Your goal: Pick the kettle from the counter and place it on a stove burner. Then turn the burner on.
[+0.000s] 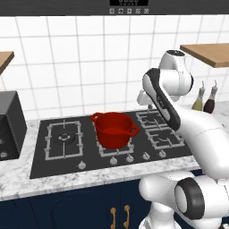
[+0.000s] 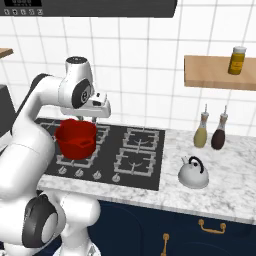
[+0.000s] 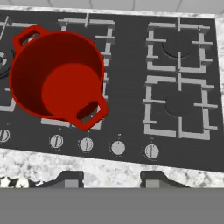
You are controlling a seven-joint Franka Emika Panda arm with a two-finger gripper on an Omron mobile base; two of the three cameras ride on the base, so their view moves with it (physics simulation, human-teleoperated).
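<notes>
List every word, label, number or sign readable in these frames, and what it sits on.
No text can be read.
Appliance panel above the stove: pale display digits and button marks, too small and blurred to read.
Yellow jar on the wooden shelf: label blurred.
Stove knobs: pointer lines alone, no lettering.
Kettle, red pot, two bottles: no markings visible.

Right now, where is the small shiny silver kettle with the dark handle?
In the right base view, the kettle sits on the marble counter, right of the stove, before two bottles.
</notes>
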